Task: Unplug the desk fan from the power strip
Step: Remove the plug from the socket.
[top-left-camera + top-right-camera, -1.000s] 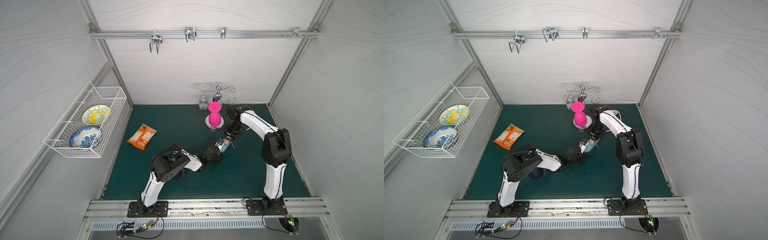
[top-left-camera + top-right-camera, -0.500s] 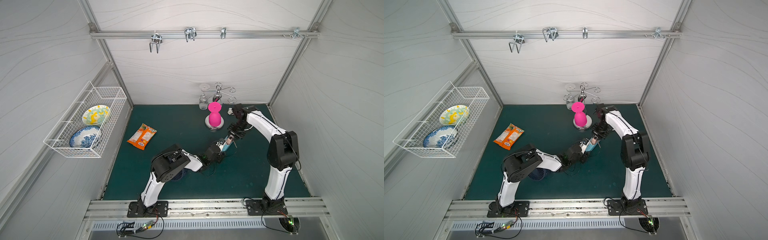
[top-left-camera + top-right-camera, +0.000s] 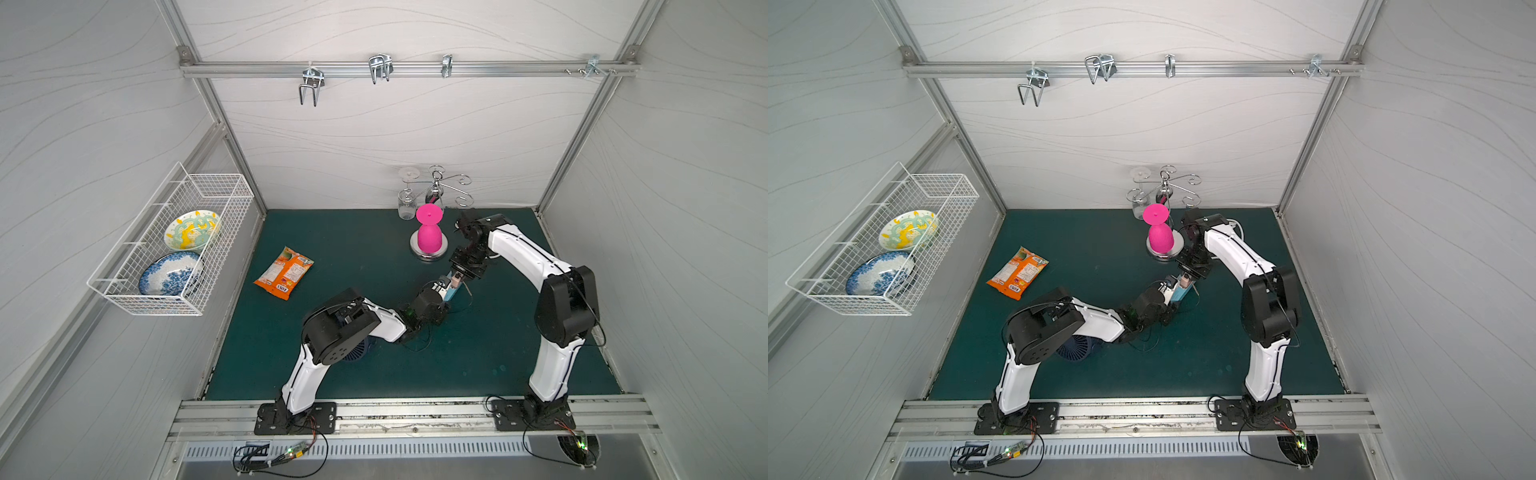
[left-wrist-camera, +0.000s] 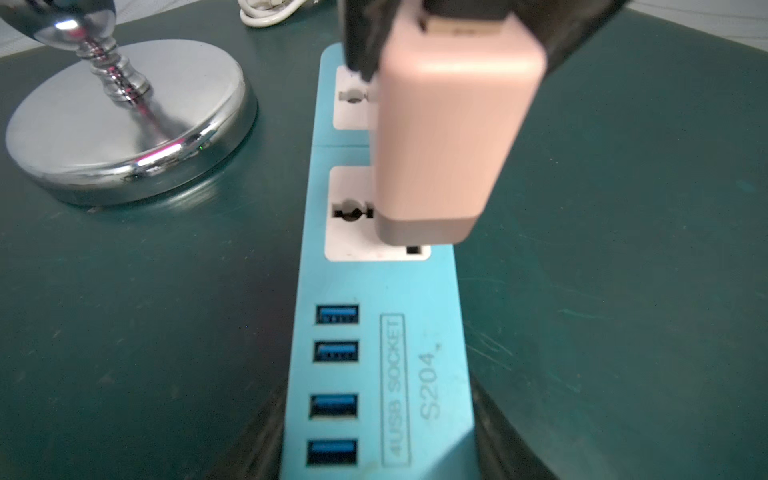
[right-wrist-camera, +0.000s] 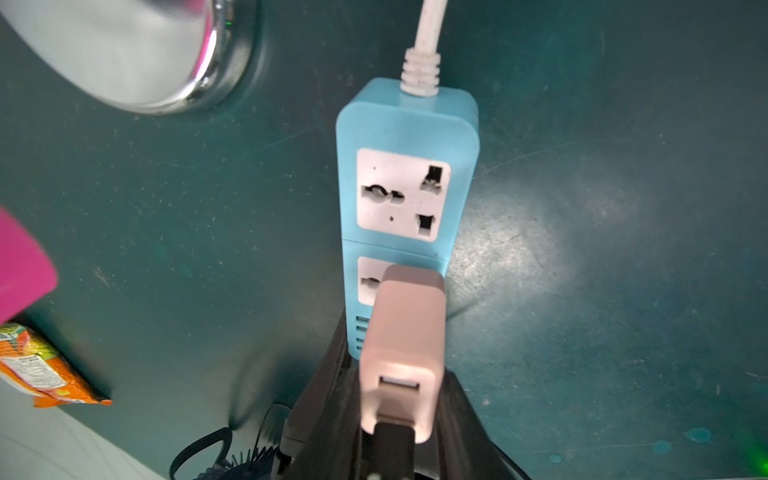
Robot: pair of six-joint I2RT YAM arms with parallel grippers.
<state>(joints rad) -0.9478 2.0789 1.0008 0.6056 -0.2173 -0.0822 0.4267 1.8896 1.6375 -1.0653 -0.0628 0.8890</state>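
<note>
Left wrist: four USB ports (image 4: 334, 380), two sockets (image 4: 353, 174)

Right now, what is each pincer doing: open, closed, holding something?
Left pincer: closed on the power strip, at its USB end.
Right pincer: closed on the pink plug, which sits at the strip's socket.

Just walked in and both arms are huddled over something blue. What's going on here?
The robot is unplugging a desk fan. The right gripper is shut on the fan's pink plug, which sits tilted at the second socket of the power strip. The left gripper is shut on the strip's USB end, holding it down. Whether the prongs are fully out cannot be told.
</note>
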